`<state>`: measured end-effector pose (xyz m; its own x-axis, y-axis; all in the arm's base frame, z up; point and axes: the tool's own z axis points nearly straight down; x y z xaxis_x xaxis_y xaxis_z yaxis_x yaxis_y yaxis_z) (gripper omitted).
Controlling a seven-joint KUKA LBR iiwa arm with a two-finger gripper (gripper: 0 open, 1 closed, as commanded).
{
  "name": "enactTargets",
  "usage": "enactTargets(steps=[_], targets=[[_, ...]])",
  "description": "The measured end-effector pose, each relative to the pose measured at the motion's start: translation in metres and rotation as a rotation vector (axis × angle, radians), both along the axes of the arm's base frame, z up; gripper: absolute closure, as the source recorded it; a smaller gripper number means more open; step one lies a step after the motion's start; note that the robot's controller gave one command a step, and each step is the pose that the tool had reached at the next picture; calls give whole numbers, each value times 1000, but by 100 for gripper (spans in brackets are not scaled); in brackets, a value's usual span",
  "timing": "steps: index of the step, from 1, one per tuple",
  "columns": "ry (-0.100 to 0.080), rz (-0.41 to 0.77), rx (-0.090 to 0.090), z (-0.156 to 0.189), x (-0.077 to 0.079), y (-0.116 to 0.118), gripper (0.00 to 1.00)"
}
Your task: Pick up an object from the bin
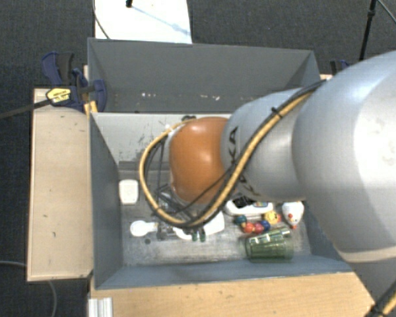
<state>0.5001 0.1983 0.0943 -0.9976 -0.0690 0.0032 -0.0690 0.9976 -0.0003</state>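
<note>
The dark body of my gripper (167, 230) shows low in the bin, just below the arm's orange cover, near the front wall and left of the middle. It sits between a small white rounded thing (140, 228) on its left and a flat white disc-like thing (210, 227) on its right, close to both. The cover and cables hide whether it touches either one. A white square block (128, 191) lies further back, by the left wall.
At the front right lie a clear green box (269, 246), a white toy with coloured beads (256, 222) and a white piece with a red spot (292, 211). The thick arm covers the bin's right and middle.
</note>
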Motion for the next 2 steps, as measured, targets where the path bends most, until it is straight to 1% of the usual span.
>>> enactTargets(steps=[2], targets=[[2,-2,-1,37,-1,0,100]])
